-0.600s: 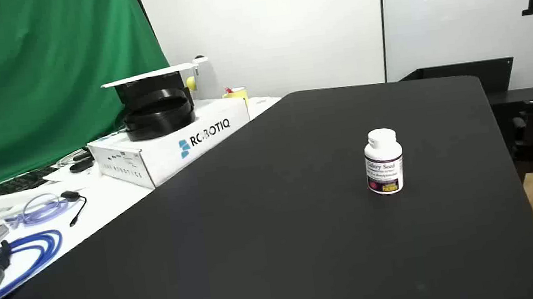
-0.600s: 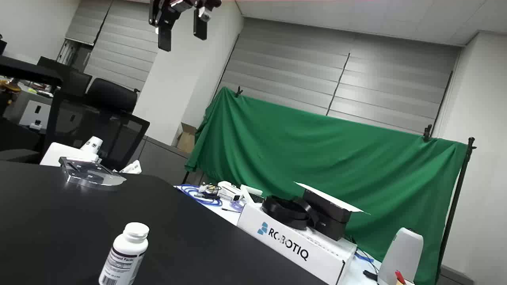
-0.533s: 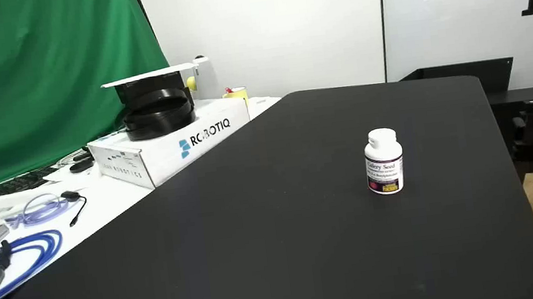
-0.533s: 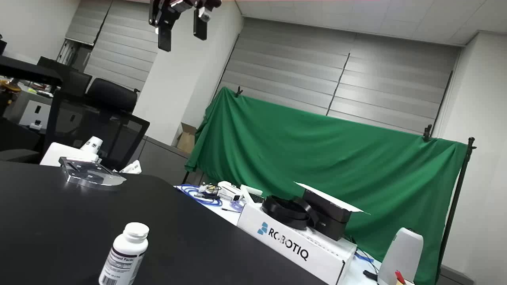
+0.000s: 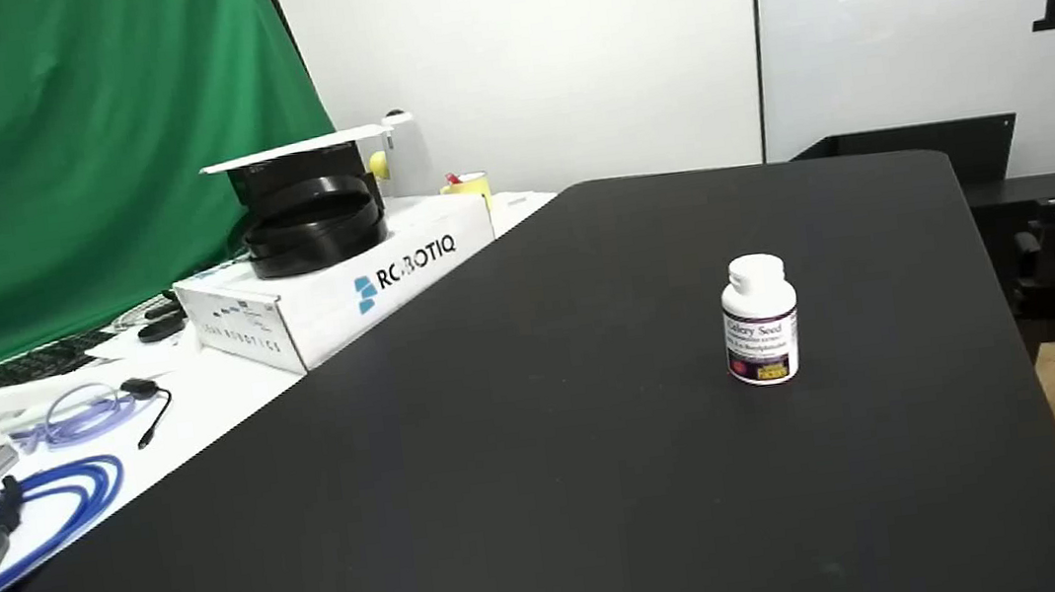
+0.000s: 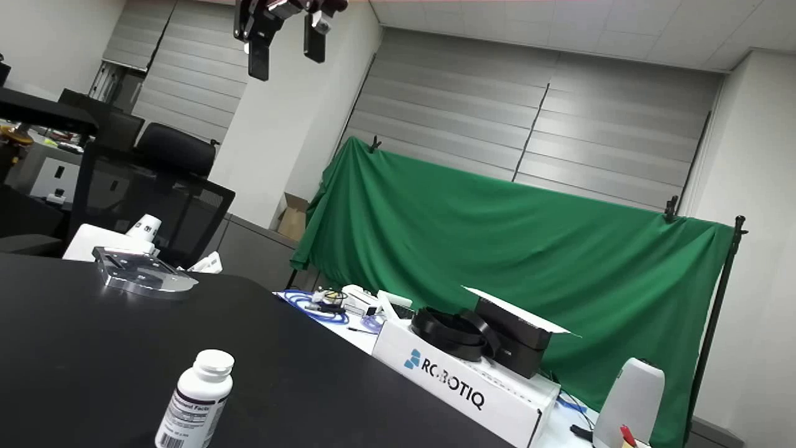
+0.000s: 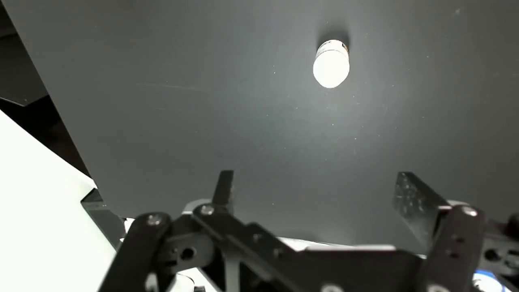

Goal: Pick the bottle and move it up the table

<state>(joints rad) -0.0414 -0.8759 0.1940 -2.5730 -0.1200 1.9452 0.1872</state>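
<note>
Exterior view, left to right: one clear plastic plate (image 6: 146, 274) and one upright white plastic bottle (image 6: 196, 401) share one matte black table (image 6: 74, 361); one black gripper (image 6: 286, 69) hangs high, jaws apart; beside the table, one white cardboard box (image 6: 457, 389).

In an exterior view the camera looks from above along the table (image 5: 510, 487) toward the wall (image 5: 540, 56). In an exterior view set low and rolled sideways, the lens faces up past the bottle (image 6: 196, 407), near and cut by the lower edge, to curtain (image 6: 497, 249) and ceiling (image 6: 559, 28). Both exterior views share table, bottle, box (image 5: 387, 280) and curtain, showing different sides of the bottle. The wrist view looks steeply down past the gripper (image 7: 316, 176) onto table and bottle, from well above.
</note>
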